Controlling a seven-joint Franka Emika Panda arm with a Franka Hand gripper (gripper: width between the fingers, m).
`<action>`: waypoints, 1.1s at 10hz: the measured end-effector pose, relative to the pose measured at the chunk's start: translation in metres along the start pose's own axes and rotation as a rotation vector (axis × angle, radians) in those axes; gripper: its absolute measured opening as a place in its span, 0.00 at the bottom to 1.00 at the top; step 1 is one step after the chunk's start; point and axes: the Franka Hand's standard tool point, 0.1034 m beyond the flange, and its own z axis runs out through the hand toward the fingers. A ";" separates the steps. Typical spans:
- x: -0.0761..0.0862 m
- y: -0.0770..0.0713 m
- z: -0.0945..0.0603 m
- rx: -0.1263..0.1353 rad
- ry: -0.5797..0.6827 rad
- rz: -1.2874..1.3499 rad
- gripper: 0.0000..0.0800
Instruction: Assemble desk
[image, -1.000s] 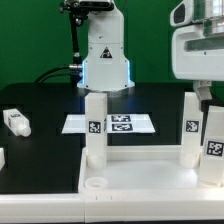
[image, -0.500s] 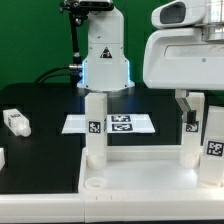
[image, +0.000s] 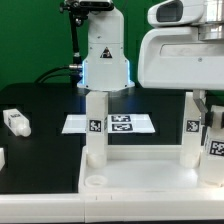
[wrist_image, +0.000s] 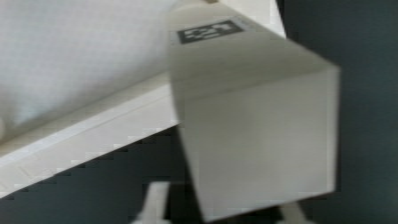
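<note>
Since the right-edge leg probably needs seating in the desk top, the gripper hangs above, grip unclear.

The desk top and its upright legs look like smooth, matt white plastic (the wrist view shows the same even finish). The black worktop is dull. At twelve o'clock, the robot base is glossy white.

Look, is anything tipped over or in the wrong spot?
One white leg lies on its side on the black table, at the exterior view's left, apart from the desk top. Another leg stands upright on the top, so it looks loose, not damaged.
</note>
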 end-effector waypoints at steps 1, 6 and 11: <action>0.001 0.002 0.000 -0.001 0.000 0.005 0.03; -0.003 0.005 -0.019 -0.021 -0.178 -0.018 0.00; 0.006 -0.001 -0.031 -0.047 -0.182 -0.115 0.54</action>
